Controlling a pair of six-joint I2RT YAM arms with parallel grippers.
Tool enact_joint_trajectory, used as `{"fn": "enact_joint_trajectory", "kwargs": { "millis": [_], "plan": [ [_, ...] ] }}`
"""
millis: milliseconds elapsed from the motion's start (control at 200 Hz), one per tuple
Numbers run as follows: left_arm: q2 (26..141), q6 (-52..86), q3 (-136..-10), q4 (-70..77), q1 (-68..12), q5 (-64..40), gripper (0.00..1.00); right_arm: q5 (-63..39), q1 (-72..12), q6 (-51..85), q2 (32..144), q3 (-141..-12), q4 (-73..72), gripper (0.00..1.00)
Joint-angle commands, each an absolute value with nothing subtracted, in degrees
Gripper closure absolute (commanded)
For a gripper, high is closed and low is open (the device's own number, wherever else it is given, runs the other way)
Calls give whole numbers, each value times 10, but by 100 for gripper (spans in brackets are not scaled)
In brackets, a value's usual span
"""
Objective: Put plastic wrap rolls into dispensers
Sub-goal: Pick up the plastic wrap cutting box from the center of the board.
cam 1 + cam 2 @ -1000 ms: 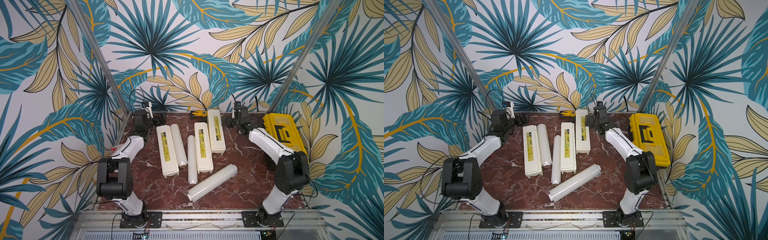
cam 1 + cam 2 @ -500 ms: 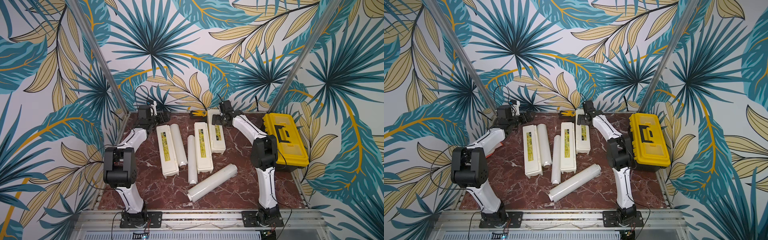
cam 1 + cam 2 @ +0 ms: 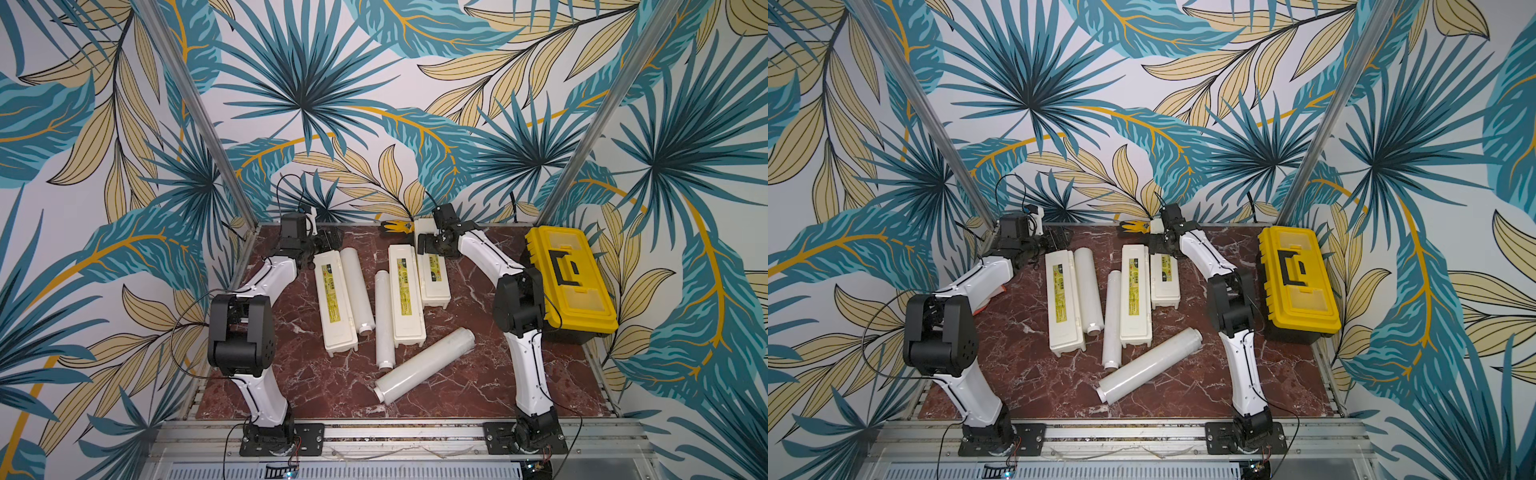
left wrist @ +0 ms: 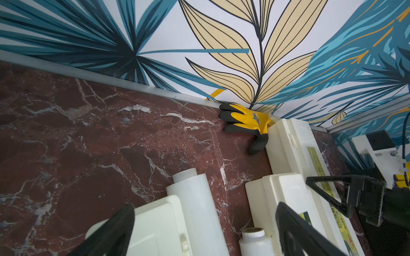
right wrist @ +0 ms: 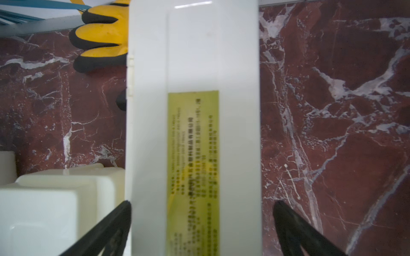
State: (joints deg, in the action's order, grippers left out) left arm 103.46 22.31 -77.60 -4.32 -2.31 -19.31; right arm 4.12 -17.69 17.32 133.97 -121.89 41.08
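Three closed cream dispensers lie on the marble: the left one (image 3: 334, 307), the middle one (image 3: 405, 299) and the back one (image 3: 432, 266). One plastic wrap roll (image 3: 356, 291) lies against the left dispenser, another (image 3: 383, 320) beside the middle one, and a third (image 3: 424, 365) lies slantwise in front. My left gripper (image 4: 205, 232) hangs open above the far ends of the left dispenser (image 4: 155, 221) and its roll (image 4: 195, 199). My right gripper (image 5: 200, 228) is open, straddling the back dispenser (image 5: 193, 133) without holding it.
A yellow-black toolbox (image 3: 569, 278) stands along the right edge. A yellow-and-black glove (image 3: 397, 226) lies against the back wall beside the back dispenser. The patterned walls close in behind both grippers.
Both arms have reached forward. The left gripper moved right to the left dispenser's far end. The right gripper swung left, over the back dispenser. Both stayed open.
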Motion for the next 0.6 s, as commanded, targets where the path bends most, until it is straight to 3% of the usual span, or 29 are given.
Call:
{"fn": "enact_joint_trajectory", "kwargs": {
  "millis": [0,365,531,591],
  "plan": [
    [1037,211,-821,-54,-31,-196,0,63,-181,141,1352,-1222,474,1],
    [1059,197,-841,-66,-34,-207,0,70,-178,5,1317,-1170,548,4],
    [1063,198,-842,-66,-34,-210,0,46,-161,-17,1281,-1131,544,11],
    [1063,198,-842,-65,-34,-210,0,39,-160,-11,1272,-1124,544,9]
  ]
}}
